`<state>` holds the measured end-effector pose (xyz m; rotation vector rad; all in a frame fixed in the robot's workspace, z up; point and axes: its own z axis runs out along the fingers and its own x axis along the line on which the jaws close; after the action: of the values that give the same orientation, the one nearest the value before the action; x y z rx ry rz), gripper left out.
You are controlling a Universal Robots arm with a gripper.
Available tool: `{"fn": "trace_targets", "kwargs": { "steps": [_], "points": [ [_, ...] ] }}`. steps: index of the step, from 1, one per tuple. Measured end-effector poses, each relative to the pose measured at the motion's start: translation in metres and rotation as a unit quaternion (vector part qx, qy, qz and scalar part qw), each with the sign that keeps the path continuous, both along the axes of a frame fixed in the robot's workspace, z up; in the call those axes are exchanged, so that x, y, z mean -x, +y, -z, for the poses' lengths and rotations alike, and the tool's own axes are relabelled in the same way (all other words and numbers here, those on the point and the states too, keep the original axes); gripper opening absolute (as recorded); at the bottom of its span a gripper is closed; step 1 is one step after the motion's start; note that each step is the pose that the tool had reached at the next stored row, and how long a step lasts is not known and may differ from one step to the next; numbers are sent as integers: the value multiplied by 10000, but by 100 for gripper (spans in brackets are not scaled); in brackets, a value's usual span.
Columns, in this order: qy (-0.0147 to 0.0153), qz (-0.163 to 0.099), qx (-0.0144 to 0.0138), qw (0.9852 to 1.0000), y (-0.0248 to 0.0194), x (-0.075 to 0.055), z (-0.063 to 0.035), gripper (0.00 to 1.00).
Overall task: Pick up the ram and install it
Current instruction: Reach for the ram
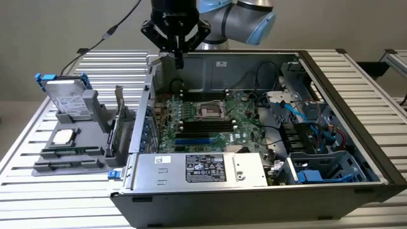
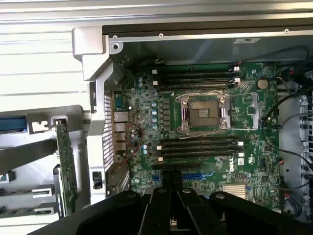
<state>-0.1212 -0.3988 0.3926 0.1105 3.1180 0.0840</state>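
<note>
Gripper [image 1: 180, 63]: hung over motherboard [image 1: 219, 125], fingers [image 2: 159, 203] pressed together, nothing visibly pinched.
Progress: ram not seated; memory slots [image 2: 198, 145] looked empty.

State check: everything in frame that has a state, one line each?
computer case: on its side, panel off, open.
CPU socket: bare, no cooler.
hard drive: upright in grey holder, outside the case.
circuit card: on edge in the holder, outside the case.
claw: above the open case.
</note>
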Motion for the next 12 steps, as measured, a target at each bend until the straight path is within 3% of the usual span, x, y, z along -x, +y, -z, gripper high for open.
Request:
{"fn": "trace_targets", "kwargs": {
  "steps": [12],
  "points": [
    [5, -1, 0, 10000, -1, 21, -1, 10]
  ]
}}
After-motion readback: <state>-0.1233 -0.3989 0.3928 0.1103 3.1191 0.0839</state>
